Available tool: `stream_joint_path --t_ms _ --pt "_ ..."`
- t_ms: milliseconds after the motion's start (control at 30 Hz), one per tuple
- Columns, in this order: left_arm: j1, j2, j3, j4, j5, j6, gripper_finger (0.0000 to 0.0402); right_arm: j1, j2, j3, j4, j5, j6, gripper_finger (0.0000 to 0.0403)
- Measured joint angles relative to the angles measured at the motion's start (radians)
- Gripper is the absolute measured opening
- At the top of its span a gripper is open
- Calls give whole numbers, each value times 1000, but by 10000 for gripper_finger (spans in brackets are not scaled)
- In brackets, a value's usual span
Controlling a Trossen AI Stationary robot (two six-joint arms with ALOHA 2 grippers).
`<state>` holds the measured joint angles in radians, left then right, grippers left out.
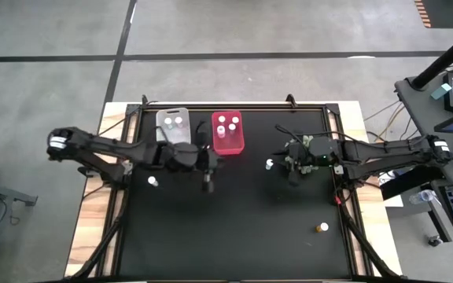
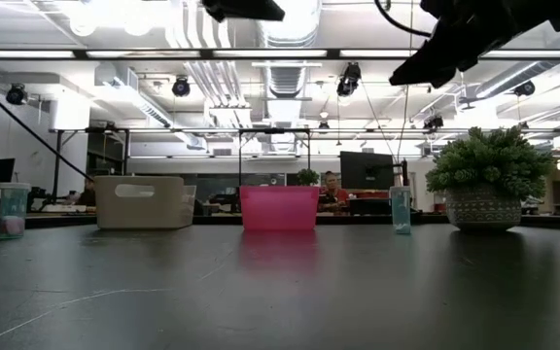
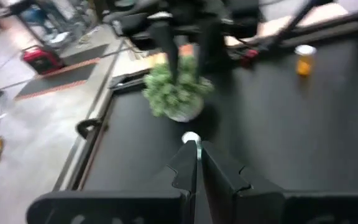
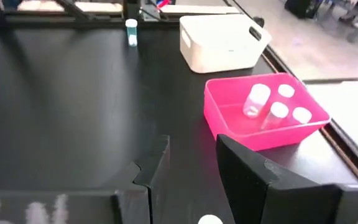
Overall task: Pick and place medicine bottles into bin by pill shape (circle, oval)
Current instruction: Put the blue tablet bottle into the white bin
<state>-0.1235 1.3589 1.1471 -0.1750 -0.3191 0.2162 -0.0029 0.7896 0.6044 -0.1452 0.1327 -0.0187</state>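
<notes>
My left gripper is shut and empty, held above the table in front of the bins, its fingers pointing at a white-capped bottle that stands upright on the mat. My right gripper is open and empty, raised over that same bottle. Another bottle stands at the left, and an amber one stands at the near right. The clear bin holds two bottles. The red bin holds four.
A green spiky plant in a pot stands under my right arm, just right of the middle bottle. The two bins stand side by side at the mat's far edge. Desks and equipment lie beyond the table's right edge.
</notes>
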Motion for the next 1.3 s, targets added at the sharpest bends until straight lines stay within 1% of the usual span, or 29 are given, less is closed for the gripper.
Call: stream_joint_path --t_ms 100,233,400,567,733,900,1033,1300 --pt "-53 -40 -28 -17 0 0 8 0 9 0 -10 -1 59 127" --pt "-104 -106 -94 -21 0 -12 8 0 39 0 -14 -1 104 153" --pt "-121 -189 -179 -22 -5 -76 8 0 88 2 -3 0 124 197" --pt "-121 -255 -249 -16 -10 -105 8 -1 172 49 -97 1 101 222" --pt "-121 -295 -280 3 -27 -105 8 -23 287 128 -258 2 48 228" --pt "-121 -310 -287 10 -28 -105 8 -67 387 165 -350 -3 -30 225" --pt "-121 -307 -287 10 -28 -105 8 -112 441 166 -347 -59 -70 223" --pt "-121 -299 -288 9 -28 -105 8 -147 515 167 -302 -63 -104 218"
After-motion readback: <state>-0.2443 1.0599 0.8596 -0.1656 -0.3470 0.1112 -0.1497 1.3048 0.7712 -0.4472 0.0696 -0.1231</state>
